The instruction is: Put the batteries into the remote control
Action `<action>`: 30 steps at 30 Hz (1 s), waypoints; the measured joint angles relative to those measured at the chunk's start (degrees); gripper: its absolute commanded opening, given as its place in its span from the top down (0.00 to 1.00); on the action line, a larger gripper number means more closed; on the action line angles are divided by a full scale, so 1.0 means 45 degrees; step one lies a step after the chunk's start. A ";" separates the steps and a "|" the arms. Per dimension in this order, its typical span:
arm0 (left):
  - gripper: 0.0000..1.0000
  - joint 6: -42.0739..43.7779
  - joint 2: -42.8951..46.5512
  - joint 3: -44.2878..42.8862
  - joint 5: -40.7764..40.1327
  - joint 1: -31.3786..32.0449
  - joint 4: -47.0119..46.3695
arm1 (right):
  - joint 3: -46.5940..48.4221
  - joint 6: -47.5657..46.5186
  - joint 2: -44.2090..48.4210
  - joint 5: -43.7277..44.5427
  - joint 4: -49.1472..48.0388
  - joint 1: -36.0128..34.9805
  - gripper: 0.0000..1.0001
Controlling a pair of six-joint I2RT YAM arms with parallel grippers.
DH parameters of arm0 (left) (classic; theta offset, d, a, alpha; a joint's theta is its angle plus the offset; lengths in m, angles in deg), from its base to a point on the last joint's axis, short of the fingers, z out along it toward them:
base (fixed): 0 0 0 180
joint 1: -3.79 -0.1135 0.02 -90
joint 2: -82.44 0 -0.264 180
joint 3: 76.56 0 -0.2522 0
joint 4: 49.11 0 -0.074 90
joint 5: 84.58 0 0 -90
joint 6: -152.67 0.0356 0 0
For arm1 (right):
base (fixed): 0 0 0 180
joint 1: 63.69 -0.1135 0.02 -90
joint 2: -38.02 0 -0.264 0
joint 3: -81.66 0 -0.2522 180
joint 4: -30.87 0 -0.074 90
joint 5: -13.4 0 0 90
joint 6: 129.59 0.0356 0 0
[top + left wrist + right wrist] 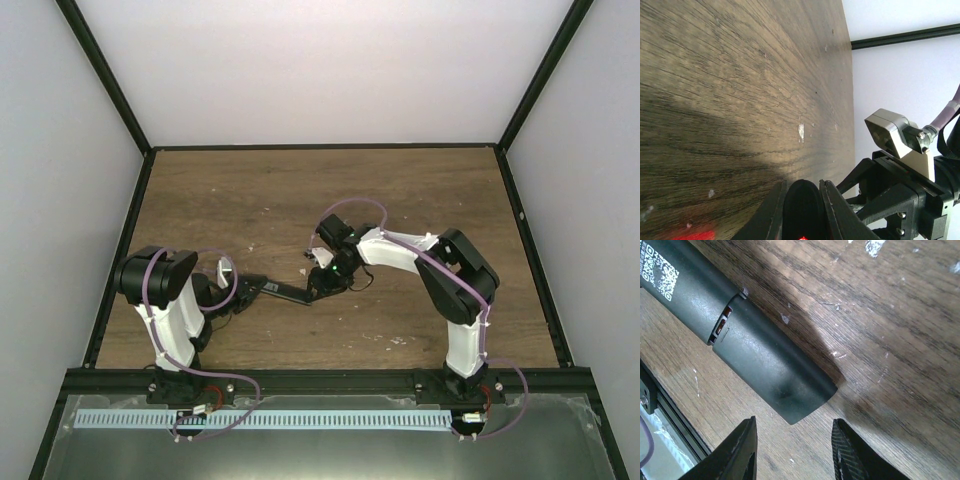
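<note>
The slim black remote control [287, 291] lies across the table's middle, back side up. My left gripper [262, 288] is shut on its left end; in the left wrist view the remote's dark rounded end [801, 207] sits clamped between the fingers. My right gripper [322, 283] hovers open just off the remote's right end. The right wrist view shows the remote's back [755, 357] with its battery cover seam and a QR label, and my open fingertips [742, 450] straddling bare table below its end. The batteries are out of view.
The wooden table [400, 200] carries white specks of debris [398, 340]. A black frame rail [330, 378] runs along the near edge. White walls close in the back and sides.
</note>
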 measured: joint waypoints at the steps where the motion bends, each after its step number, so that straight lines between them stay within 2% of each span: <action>1: 1.00 0.0000 0.0005 0.0000 0.0000 0.0000 0.0000 | 0.0000 0.0039 -0.0010 -0.0015 0.0000 0.0000 0.66; 30: 1.00 0.0029 0.0053 0.0010 -0.0010 0.0000 0.0000 | 0.0913 0.0287 -0.1166 -0.0593 0.0117 0.0194 0.72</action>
